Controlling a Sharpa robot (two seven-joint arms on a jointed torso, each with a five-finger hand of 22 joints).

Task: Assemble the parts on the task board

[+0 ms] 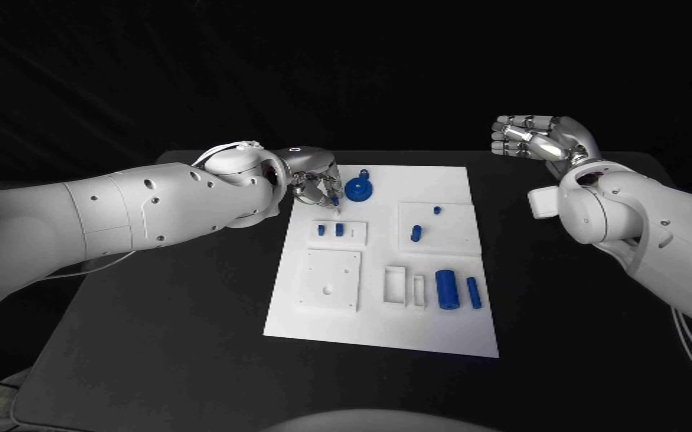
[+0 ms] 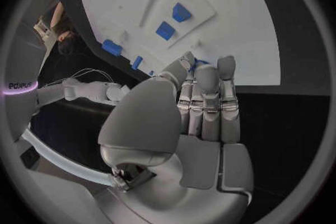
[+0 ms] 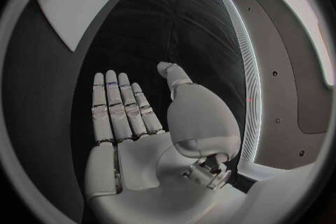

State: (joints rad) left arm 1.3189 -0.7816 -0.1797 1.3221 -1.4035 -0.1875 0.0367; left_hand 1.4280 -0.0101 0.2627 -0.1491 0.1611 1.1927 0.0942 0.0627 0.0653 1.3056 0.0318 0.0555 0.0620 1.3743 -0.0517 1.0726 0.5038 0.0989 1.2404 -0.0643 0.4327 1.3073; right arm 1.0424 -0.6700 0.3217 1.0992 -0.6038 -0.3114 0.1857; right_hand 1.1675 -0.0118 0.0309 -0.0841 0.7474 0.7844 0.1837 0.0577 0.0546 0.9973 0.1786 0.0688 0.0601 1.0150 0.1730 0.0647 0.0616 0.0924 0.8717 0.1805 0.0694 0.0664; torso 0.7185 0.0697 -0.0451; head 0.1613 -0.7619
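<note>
The white task board (image 1: 433, 317) lies in the middle of the table. My left hand (image 1: 310, 184) is over its far left corner, fingers drawn together, and pinches a small blue part (image 1: 335, 199) at the fingertips; that part is mostly hidden. Just beyond it lies a round blue part (image 1: 359, 189). In the left wrist view the fingers (image 2: 206, 95) point at the board (image 2: 238, 22), with a sliver of blue (image 2: 200, 61) at their tips. My right hand (image 1: 541, 138) is raised off to the right of the board, and its palm (image 3: 129, 123) holds nothing.
Two blue parts (image 1: 330, 230) stand in a small raised block, two more (image 1: 426, 222) in a square block. Two blue cylinders (image 1: 459, 290) lie near the board's right edge beside white slots (image 1: 395, 284). A white plate (image 1: 332, 279) sits at the near left.
</note>
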